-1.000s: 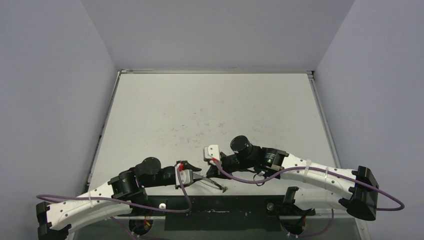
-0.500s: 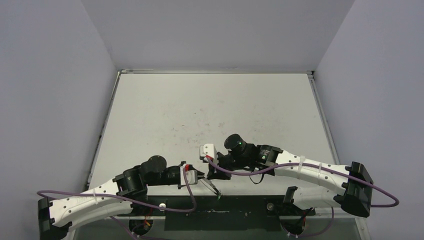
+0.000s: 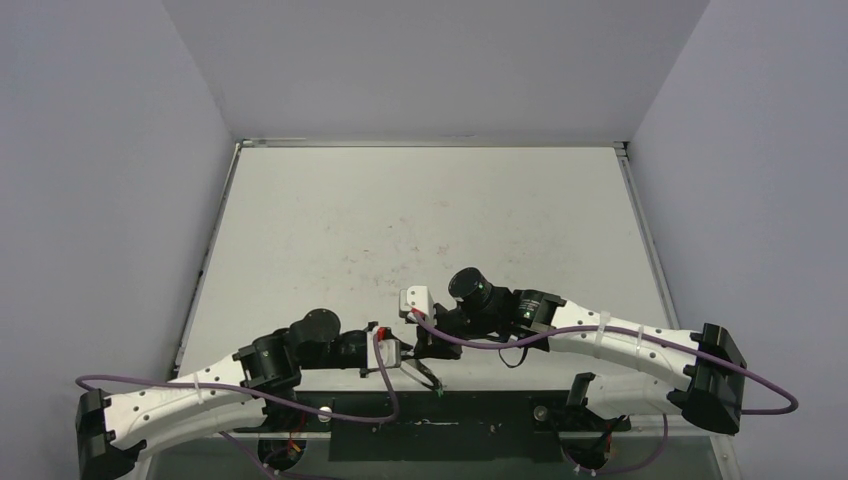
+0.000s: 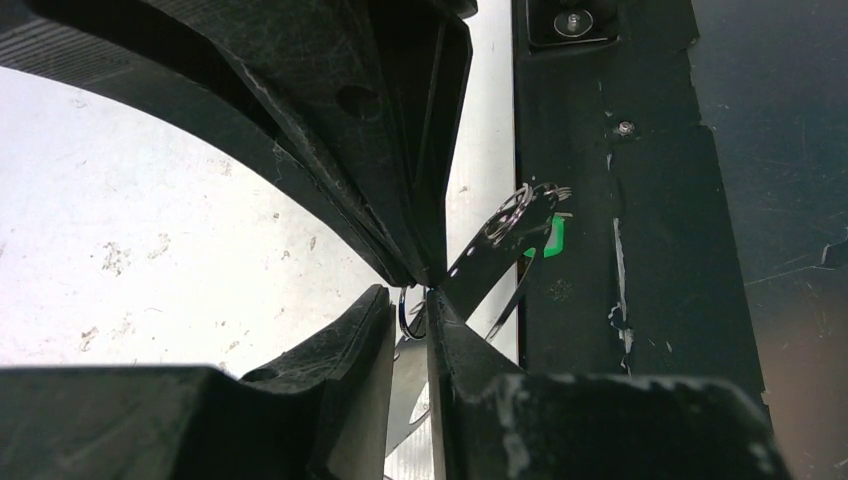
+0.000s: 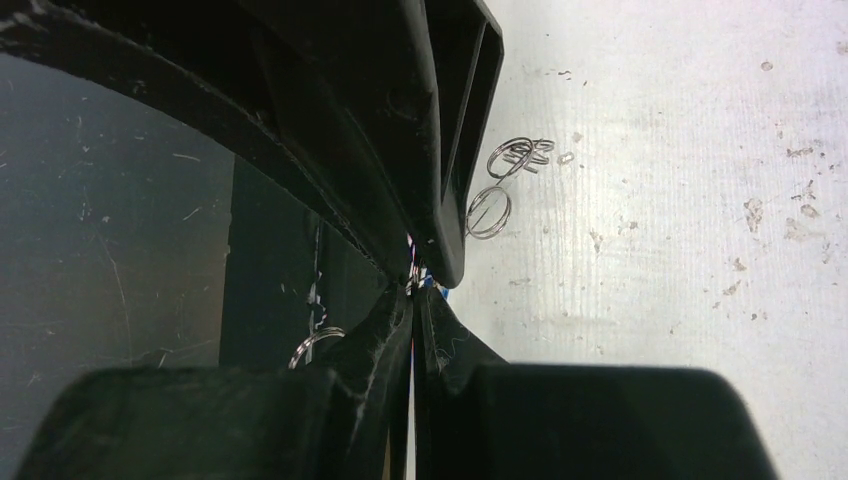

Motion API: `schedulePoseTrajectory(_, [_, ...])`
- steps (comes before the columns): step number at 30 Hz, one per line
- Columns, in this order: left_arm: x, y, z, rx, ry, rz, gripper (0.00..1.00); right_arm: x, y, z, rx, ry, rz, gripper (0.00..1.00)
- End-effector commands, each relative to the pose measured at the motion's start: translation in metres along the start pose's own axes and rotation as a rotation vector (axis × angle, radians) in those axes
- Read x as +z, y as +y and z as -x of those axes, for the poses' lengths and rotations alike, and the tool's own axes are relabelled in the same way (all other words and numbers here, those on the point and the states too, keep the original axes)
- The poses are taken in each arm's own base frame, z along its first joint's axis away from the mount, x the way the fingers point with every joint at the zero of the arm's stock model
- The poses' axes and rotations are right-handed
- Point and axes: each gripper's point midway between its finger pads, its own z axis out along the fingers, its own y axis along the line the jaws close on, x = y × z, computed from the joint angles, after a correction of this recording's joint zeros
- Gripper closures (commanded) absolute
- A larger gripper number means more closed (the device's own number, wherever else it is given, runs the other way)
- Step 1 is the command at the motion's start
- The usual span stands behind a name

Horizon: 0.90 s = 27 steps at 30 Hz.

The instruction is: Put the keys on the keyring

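My left gripper [image 3: 405, 357] [image 4: 412, 300] is nearly shut on the thin grey keyring [image 4: 500, 225], with a small metal loop between its tips. The ring sticks out toward the near edge [image 3: 428, 375], seen edge-on. The green key [image 4: 548, 240] [image 3: 440, 392] hangs at its far end over the black strip. My right gripper [image 3: 425, 350] [image 5: 413, 292] is shut, its tips meeting the left gripper's tips. A blue speck shows at its tips, apparently the blue key [image 5: 428, 281], mostly hidden.
Small metal rings [image 5: 488, 212] [image 5: 520, 155] hang from the held keyring above the white table beside the grippers. Another ring [image 5: 315, 345] shows over the black strip [image 3: 430, 415] along the near edge. Purple cables run along both arms.
My left arm moved right, up to the right gripper. The right gripper turned a little at first, then held still. The keyring's free end with the green key swung toward the near edge.
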Motion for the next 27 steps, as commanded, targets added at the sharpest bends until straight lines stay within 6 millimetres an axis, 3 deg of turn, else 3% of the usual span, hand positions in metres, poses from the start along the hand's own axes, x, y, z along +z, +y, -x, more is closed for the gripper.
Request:
schedulePoseTrajectory(1, [0.000, 0.005, 0.029, 0.027, -0.073, 0.003, 0.86, -0.004, 0.001, 0.037, -0.052, -0.107, 0.003, 1.00])
schedulePoseTrajectory(4, [-0.001, 0.006, 0.027, 0.030, -0.058, 0.007, 1.00, -0.004, -0.001, 0.036, -0.058, -0.101, -0.005, 1.00])
schedulePoseTrajectory(7, [-0.003, 0.007, 0.027, 0.032, -0.063, 0.019, 1.00, -0.006, -0.003, 0.037, -0.065, -0.103, -0.021, 0.98])
schedulePoseTrajectory(13, [-0.006, 0.013, 0.033, 0.013, -0.135, 0.070, 1.00, -0.016, -0.011, 0.042, -0.081, -0.149, -0.098, 0.63])
schedulePoseTrajectory(16, [-0.007, 0.016, 0.039, 0.004, -0.200, 0.102, 1.00, -0.023, -0.012, 0.045, -0.092, -0.194, -0.132, 0.54])
schedulePoseTrajectory(27, [-0.019, 0.018, 0.059, 0.031, -0.392, 0.157, 1.00, -0.041, -0.013, 0.054, -0.126, -0.281, -0.181, 0.54])
